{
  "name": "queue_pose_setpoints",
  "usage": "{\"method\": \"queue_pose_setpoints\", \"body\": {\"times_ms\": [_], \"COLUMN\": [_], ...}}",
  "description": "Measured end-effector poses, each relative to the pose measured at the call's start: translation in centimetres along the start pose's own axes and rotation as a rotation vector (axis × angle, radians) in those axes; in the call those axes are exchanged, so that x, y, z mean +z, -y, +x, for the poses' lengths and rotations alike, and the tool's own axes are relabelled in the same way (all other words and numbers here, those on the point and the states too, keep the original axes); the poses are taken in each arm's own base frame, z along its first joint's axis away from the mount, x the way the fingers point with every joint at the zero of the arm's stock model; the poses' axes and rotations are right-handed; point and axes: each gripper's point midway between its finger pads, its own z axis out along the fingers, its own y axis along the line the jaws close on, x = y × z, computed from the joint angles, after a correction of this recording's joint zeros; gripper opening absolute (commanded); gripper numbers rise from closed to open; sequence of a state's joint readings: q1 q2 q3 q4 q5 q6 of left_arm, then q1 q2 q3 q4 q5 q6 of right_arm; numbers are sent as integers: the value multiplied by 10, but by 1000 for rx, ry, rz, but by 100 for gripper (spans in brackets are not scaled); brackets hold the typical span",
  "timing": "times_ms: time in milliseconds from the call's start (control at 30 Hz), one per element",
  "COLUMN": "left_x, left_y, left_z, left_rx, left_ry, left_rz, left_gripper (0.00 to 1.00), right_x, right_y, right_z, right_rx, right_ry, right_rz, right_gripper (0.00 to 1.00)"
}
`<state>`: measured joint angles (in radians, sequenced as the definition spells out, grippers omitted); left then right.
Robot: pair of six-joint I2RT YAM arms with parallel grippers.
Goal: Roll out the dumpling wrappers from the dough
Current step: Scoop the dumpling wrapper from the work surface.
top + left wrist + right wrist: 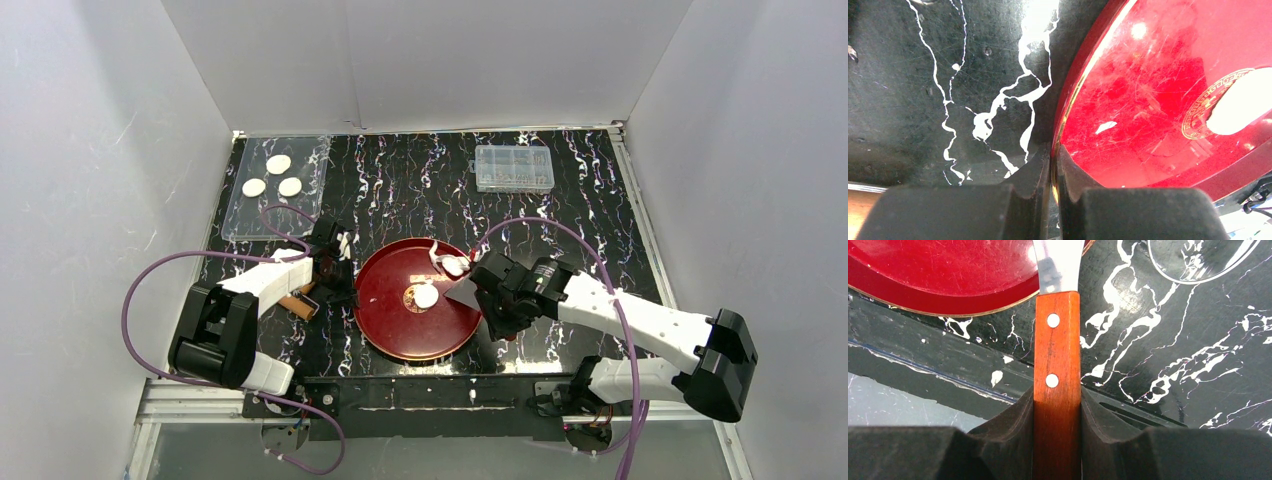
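Note:
A small rounded white dough lump (426, 296) lies near the middle of the red plate (395, 330). It also shows in the left wrist view (1243, 107). A second ragged white piece (452, 265) lies at the plate's far right rim. Three round white wrappers (278, 163) lie on a clear tray (240, 222) at the back left. My left gripper (350, 290) (1053, 160) is shut on the plate's left rim (1068, 100). My right gripper (487, 290) (1057, 400) is shut on a scraper's wooden handle (1057, 355). Its metal blade (462, 292) (1058, 265) reaches over the plate's right edge, beside the dough.
A clear plastic box (514, 168) stands at the back right. A brown wooden object (300, 305) lies under my left arm, left of the plate. A clear round object (1198, 260) shows on the table in the right wrist view. White walls enclose the black marbled table (400, 190).

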<state>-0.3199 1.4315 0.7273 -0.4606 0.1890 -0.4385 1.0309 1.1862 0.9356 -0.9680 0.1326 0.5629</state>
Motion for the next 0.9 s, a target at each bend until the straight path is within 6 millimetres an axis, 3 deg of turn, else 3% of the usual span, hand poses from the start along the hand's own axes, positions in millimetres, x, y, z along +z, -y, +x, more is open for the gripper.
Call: {"method": "queue_pose_setpoints", "body": {"times_ms": [567,900], "left_x": [0,0], "left_y": [0,0], "left_z": [0,0], "left_rx": [0,0], "left_ry": [0,0], "left_rz": [0,-1], "left_gripper": [0,0], "right_x": [16,16], "right_y": [-3,-5], "right_z": [7,10], "right_rx": [-7,-13], "right_ry": [-4,-19], "right_rz": [-16,-28], "right_gripper": [1,1]}}
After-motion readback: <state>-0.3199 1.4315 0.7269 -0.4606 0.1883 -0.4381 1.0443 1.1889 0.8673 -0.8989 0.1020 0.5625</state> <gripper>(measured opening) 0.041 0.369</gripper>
